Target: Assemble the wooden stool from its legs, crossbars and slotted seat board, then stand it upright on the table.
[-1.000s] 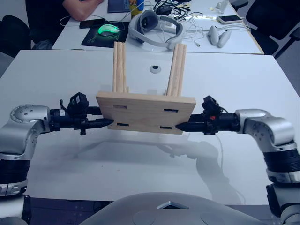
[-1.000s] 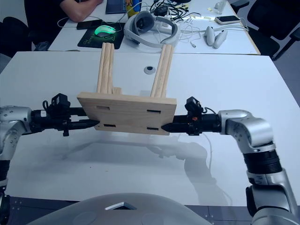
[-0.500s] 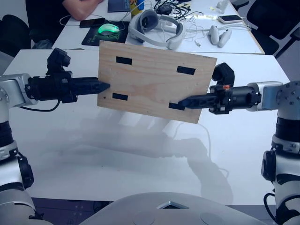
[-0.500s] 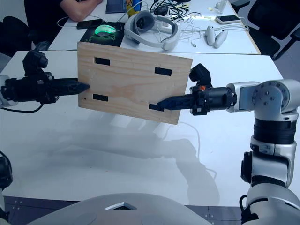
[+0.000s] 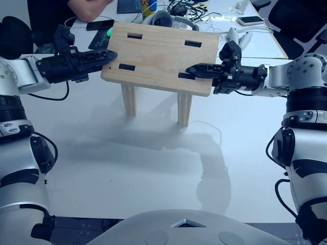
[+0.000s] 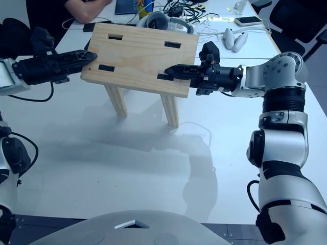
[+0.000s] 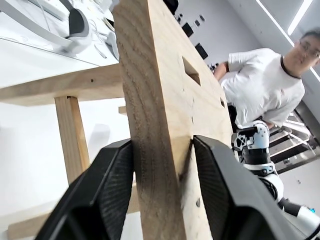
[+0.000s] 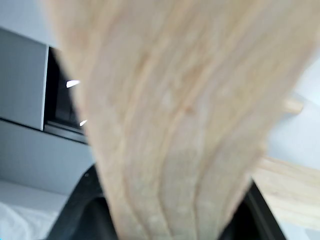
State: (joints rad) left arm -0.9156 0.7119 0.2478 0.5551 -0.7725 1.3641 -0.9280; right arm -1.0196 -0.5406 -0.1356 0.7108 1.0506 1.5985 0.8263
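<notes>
Standing the stool (image 5: 156, 71) upright is the step you are in, and by my reading it is close to finished. It sits seat-up over the far middle of the worktop (image 5: 102, 168), with the slotted seat board (image 5: 158, 48) still tilted toward you and the near left leg (image 5: 130, 100) and near right leg (image 5: 184, 107) slanting down and away from you. Your left end effector (image 5: 108, 55) grips the board's left edge and your right end effector (image 5: 190, 70) its right edge, each closed across the thickness of the wood. In the left wrist view the black pads (image 7: 112, 185) press on both faces. I cannot tell whether the feet rest on the worktop or hang just above it, so treat the stool as not yet set down. The next move, I judge, calls for levelling the seat and an even descent on both sides until the legs bear. Then ease each end effector open and draw it straight outward, left to the left and right to the right, so that neither drags the seat. The stool is pale, unfinished wood with open grain and coarse edges. It has rectangular slots (image 5: 134, 36) cut through the seat, square-section legs and a plain crossbar (image 7: 55, 85) beneath. The worktop looks smooth, white and faintly glossy, so the feet may slide if nudged.
</notes>
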